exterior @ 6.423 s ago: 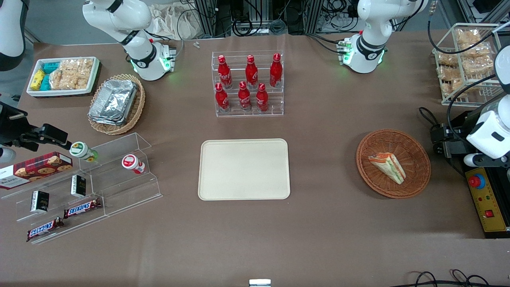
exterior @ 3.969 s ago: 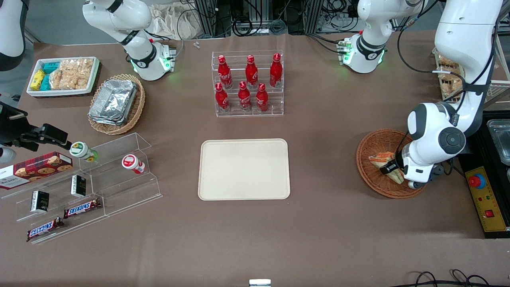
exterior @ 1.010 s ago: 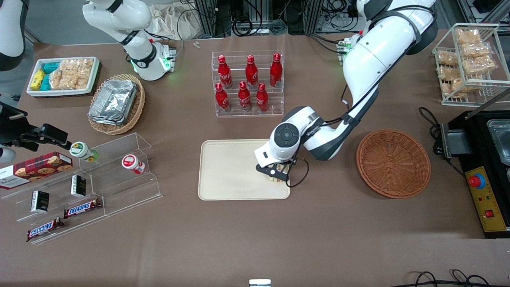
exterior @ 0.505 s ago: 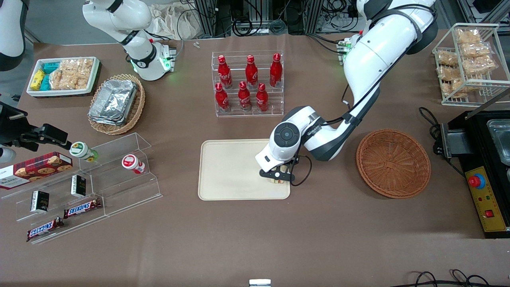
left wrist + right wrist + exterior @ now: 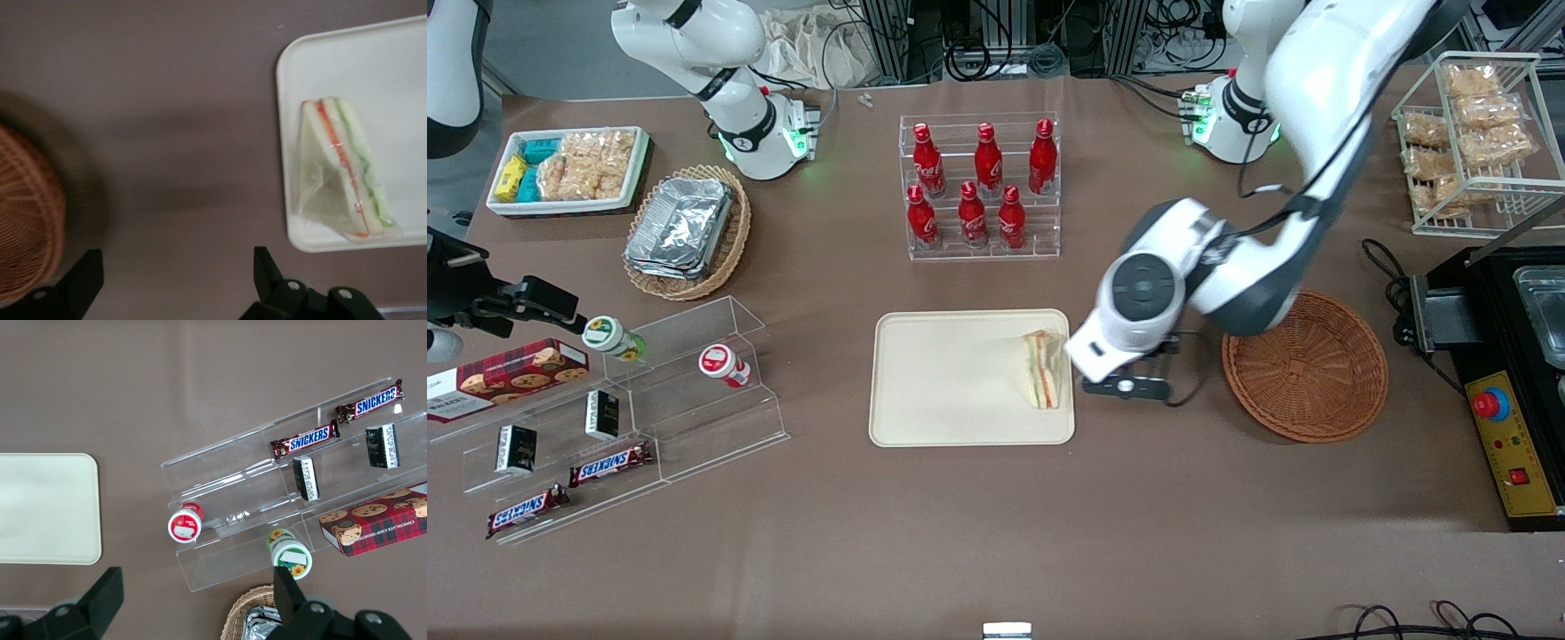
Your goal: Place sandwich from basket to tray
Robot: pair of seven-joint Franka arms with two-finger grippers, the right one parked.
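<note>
One sandwich [image 5: 1045, 370]: lies on the tray [image 5: 943, 391], at its edge nearest the basket [image 5: 1316, 373].
Gripper [image 5: 177, 280]: spread wide, holding nothing, over bare table between tray and basket.
Change: sandwich just released; placement looks done.

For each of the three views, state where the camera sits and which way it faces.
Front view: high, facing both arms over the table; gripper open between tray and basket.
Left wrist view: looks down past open fingers at the sandwich.
Right wrist view: looks down past parked fingers at the acrylic shelf.
All three show the tray.
</note>
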